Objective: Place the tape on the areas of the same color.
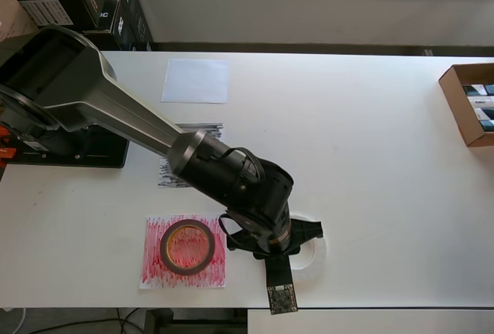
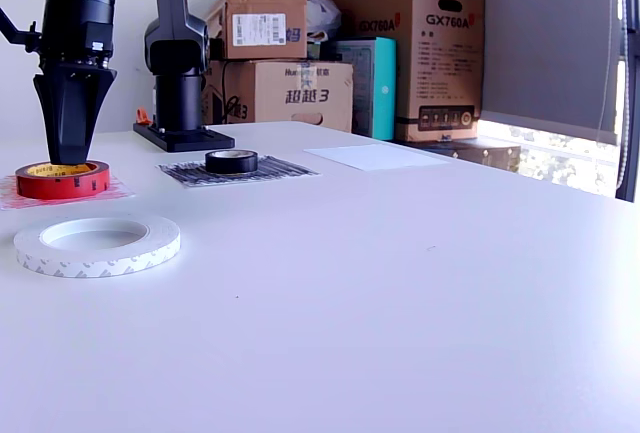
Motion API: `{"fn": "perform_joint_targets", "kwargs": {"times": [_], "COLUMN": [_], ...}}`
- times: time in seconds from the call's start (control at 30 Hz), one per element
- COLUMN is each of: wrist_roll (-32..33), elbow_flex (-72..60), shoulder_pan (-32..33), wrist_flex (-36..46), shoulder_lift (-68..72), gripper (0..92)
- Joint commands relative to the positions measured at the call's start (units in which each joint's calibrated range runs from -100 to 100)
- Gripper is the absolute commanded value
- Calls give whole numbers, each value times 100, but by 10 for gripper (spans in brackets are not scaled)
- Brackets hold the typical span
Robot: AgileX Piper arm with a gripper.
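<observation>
A red tape roll (image 1: 187,247) (image 2: 62,180) lies on the red-scribbled sheet (image 1: 154,272) (image 2: 115,191). A black roll (image 2: 231,161) lies on the black-scribbled sheet (image 1: 171,173) (image 2: 270,170); in the overhead view the arm hides that roll. A white roll (image 1: 315,247) (image 2: 97,243) lies on the bare table, off the plain white sheet (image 1: 196,80) (image 2: 370,156). My gripper (image 1: 279,234) (image 2: 68,153) points straight down over the white roll, a little above the table. It holds nothing I can see. Its fingers show as one dark wedge, so no gap is readable.
The arm's base (image 1: 69,149) (image 2: 180,133) stands at the overhead view's left. An open cardboard box (image 1: 469,102) sits at the table's right edge there. Cartons (image 2: 290,53) are stacked behind the table in the exterior view. The table's front edge (image 1: 255,308) is just below the gripper.
</observation>
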Motion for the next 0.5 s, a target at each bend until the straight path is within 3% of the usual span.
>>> {"fn": "perform_joint_targets", "kwargs": {"times": [0.0, 0.27, 0.47], "wrist_roll": [15, -34, 15], "elbow_flex": [-45, -45, -36], "shoulder_pan": [-16, -47, -31], "wrist_flex": [-38, -89, -47], "shoulder_lift": [212, 371, 381], "gripper": [329, 334, 516]}}
